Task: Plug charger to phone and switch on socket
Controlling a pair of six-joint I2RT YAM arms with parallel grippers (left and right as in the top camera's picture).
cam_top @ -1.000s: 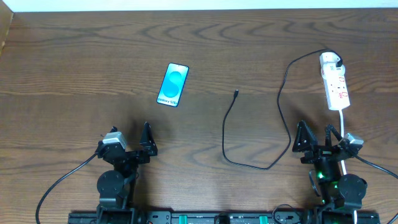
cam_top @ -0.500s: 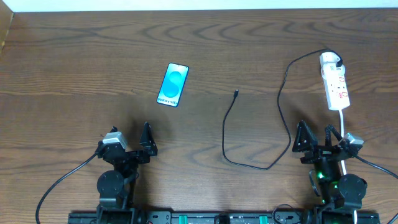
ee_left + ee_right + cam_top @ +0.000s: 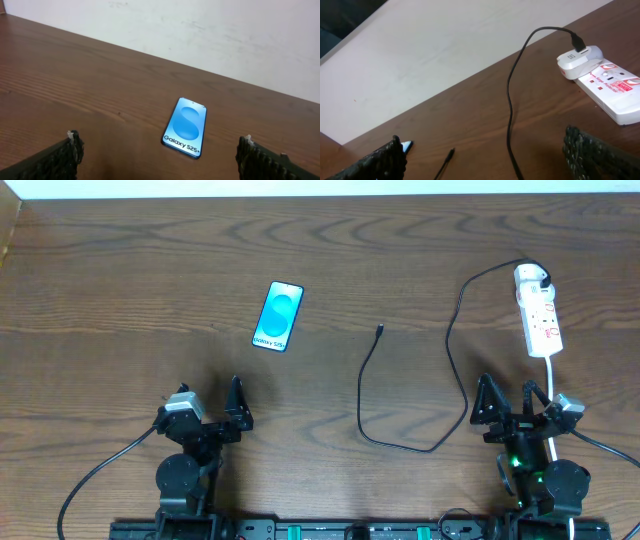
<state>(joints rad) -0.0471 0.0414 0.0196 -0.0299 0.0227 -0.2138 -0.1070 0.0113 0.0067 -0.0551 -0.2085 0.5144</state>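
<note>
The phone (image 3: 278,316) lies face up on the table left of centre, blue screen lit; it shows in the left wrist view (image 3: 186,128) ahead of my open left gripper (image 3: 160,159). The charger cable (image 3: 452,330) loops across the table, its connector tip (image 3: 380,331) free at centre, its white plug (image 3: 530,277) in the socket (image 3: 540,315) at the right. In the right wrist view the plug (image 3: 579,60), socket (image 3: 612,87) and tip (image 3: 450,153) lie ahead of my open right gripper (image 3: 485,157). Both grippers rest empty near the front edge.
The socket's white cord (image 3: 551,375) runs toward the front beside the right arm. A white wall (image 3: 200,30) stands behind the table's far edge.
</note>
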